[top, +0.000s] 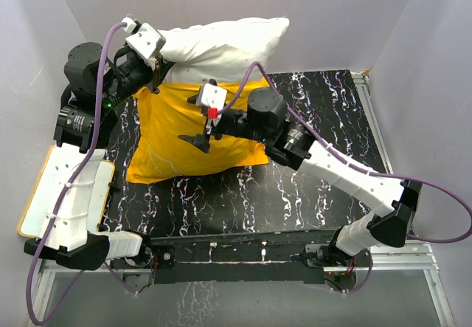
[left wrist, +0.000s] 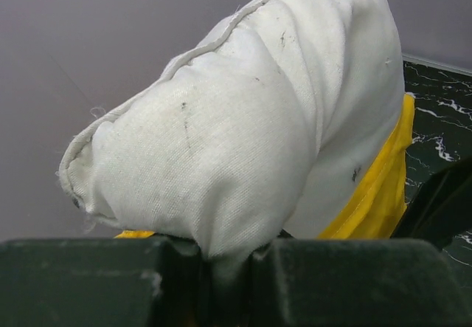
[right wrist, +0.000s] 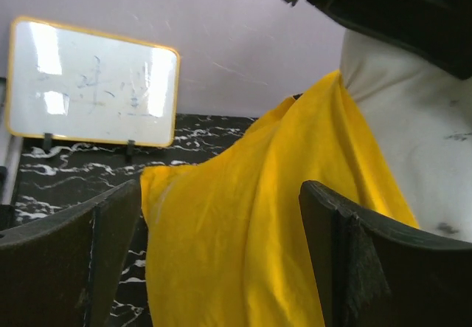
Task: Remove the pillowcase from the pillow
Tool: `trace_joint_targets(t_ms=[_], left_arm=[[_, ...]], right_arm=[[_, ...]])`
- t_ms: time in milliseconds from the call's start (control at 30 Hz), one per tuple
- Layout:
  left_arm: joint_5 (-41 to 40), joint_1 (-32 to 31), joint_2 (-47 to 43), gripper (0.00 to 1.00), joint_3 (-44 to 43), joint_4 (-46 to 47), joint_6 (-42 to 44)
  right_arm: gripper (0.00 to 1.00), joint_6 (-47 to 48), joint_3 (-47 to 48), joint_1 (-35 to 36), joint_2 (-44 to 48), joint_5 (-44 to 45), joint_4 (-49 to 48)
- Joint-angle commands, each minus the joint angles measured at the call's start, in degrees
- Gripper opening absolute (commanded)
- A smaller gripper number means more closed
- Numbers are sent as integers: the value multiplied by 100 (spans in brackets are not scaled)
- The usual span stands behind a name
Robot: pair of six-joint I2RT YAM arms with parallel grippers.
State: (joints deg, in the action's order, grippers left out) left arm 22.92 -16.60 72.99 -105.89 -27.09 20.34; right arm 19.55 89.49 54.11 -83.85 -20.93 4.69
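1. left gripper (left wrist: 225, 268) fills the bottom of its wrist view, pressed together on a pinch of the pillow (left wrist: 243, 135) at its bared corner.
2. the pillow's far end pokes out of the pillowcase (top: 177, 131), which hangs rumpled above the marbled table (top: 324, 105) and seems to wrap the pillow's near part.
3. right gripper (top: 200, 139) hovers spread in front of the pillowcase, gripping nothing.
4. to do this well, i judge: bring the right jaws onto yellow cloth only, pinch, then pull toward the near edge while the left holds the pillow back.
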Motion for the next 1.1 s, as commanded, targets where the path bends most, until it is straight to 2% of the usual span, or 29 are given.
trace_joint_targets(t_ms=[0,300,433,500,733,900,1067], left_arm=[[14,8,0,0,-404,248,-319],[91,5,178,0,-727,78,-594],[107,6,189,0,-761,89,-644],[82,3,190,0,-783,111,-655],[90,8,240,0,-916,154,-709],[32,8,292,0,-1071,284,-738],[-6,8,376,0,-1282,407,-733]], right_arm=[[91,992,-33,214,77,1124,-832],[89,1838,95,531,-176,1731,-1447],[87,2131,416,539,-523,1880,-1093],[82,2140,425,545,-639,1862,-926],[62,2162,-473,729,-726,2145,-1097],[39,2194,-1100,913,-843,2559,-1321],[17,1794,-1567,1051,-962,2480,-1430]])
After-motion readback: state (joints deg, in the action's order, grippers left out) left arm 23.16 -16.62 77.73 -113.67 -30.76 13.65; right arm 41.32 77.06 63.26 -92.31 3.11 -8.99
